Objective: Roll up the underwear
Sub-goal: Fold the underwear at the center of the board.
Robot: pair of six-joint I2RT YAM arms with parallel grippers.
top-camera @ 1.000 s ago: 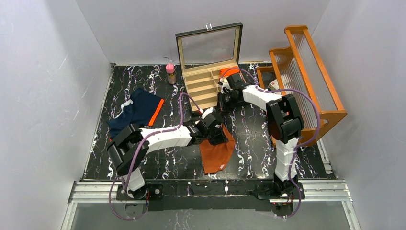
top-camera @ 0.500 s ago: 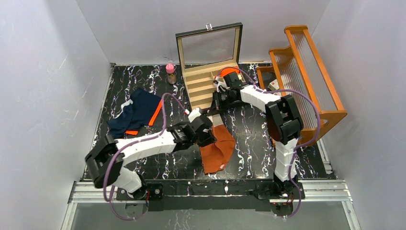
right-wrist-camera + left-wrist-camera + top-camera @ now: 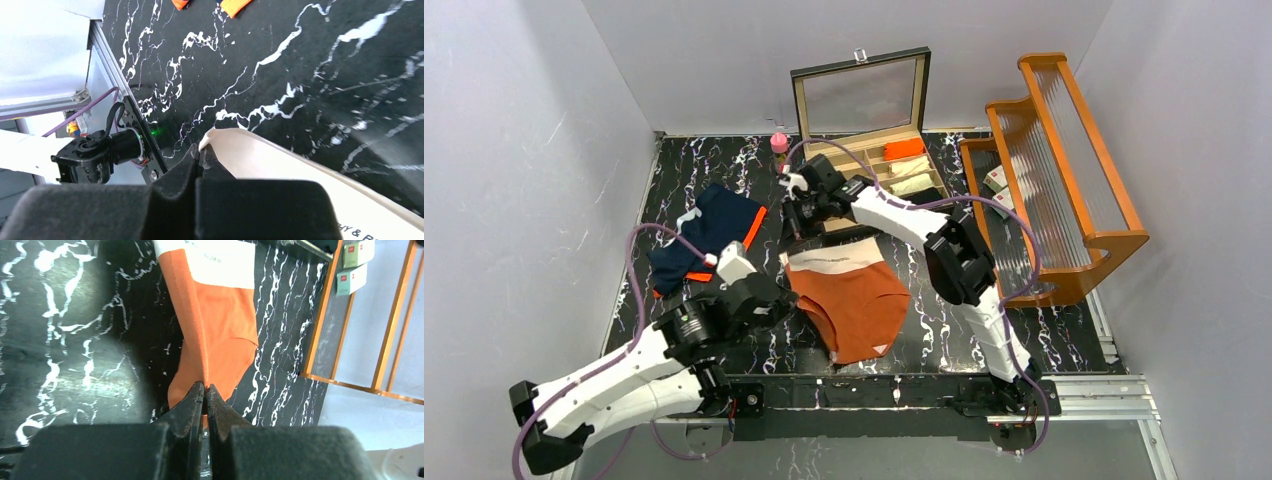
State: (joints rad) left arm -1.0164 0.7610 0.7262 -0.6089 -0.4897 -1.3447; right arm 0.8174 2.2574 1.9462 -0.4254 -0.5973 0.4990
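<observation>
While the left gripper [image 3: 205, 390] pinches the near-left edge of the rust-orange cloth underwear with a white waistband [image 3: 856, 300] and the right gripper [image 3: 202, 151] pinches its far-left waistband corner, keeping even tension should lay it flat mid-table for rolling.

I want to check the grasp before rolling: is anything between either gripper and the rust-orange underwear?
Nothing visible. Both are already shut on the rust-orange underwear: the left gripper pinches its orange side edge, and the right gripper holds a corner of its white waistband.
</observation>
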